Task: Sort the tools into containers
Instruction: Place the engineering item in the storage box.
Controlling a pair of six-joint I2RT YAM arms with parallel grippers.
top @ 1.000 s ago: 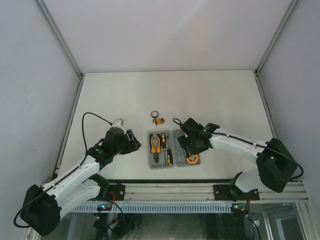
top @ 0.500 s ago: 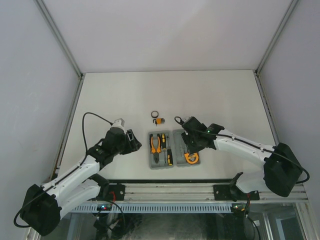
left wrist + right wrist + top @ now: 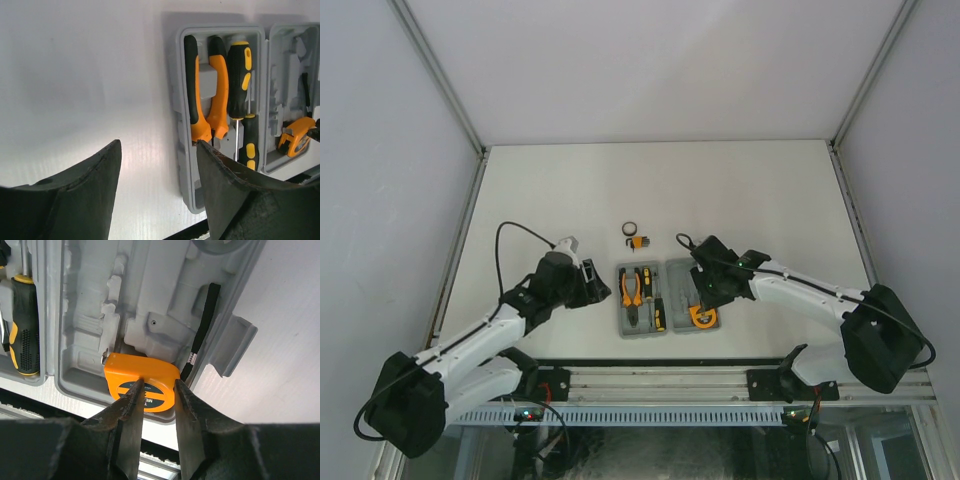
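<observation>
White table (image 3: 570, 190), flat grey plastic hinged tool case (image 3: 673, 290) lying open near its front edge, one arm at each side
Left end effector (image 3: 158, 150) spread wide and empty, over bare table just left of the case; right end effector (image 3: 157, 385) narrowed to a slim gap with nothing between the fingers, tips over the near end of the right half. Left half holds the orange-and-black-handled pliers (image 3: 200, 125) and two black-and-yellow screwdrivers (image 3: 240, 70) (image 3: 249, 142) side by side. Orange tape measure (image 3: 135, 371) sits in the near recess of the right half, under the right fingers; contact cannot be told. Small black-orange hex key set (image 3: 638, 241) and black ring (image 3: 631, 228) lie on the table just beyond the case
</observation>
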